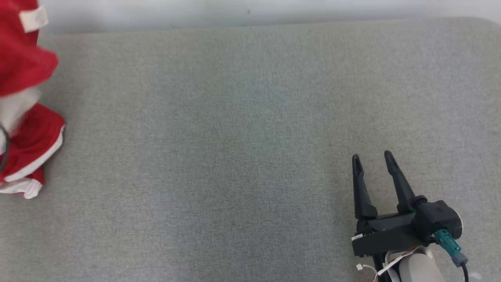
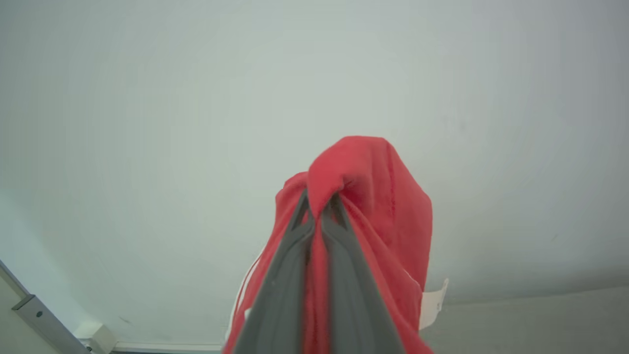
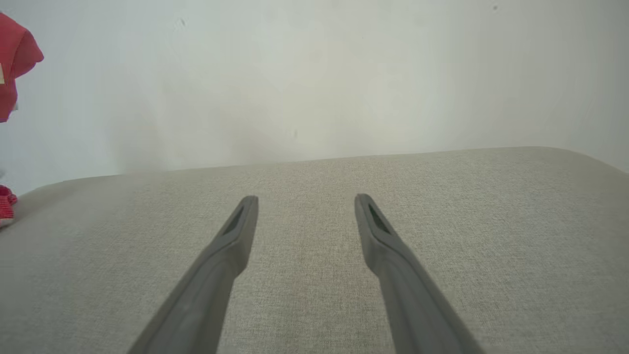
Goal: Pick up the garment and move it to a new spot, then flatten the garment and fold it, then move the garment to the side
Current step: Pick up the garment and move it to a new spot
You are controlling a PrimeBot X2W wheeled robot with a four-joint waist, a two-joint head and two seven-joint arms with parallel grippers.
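grey bench (image 1: 242,149) spans the head view. red garment (image 1: 23,66) at 9 o'clock, bunched, lower end seems to touch bench. left hand (image 2: 319,206) clamped tight on a garment fold. right hand (image 1: 371,155) at 4 o'clock, fingers wide apart, empty.

Red garment (image 1: 27,117) with white trim hangs bunched at far left.

Bright, diffuse light lies evenly over the grey woven fabric surface (image 1: 235,137), and shadows are faint and soft-edged. The red garment with white trim (image 1: 27,70) is smeared with blur at the left. In the right wrist view the surface's far edge bows — wide-angle distortion — and the plain white wall (image 3: 314,73) looks hazy.
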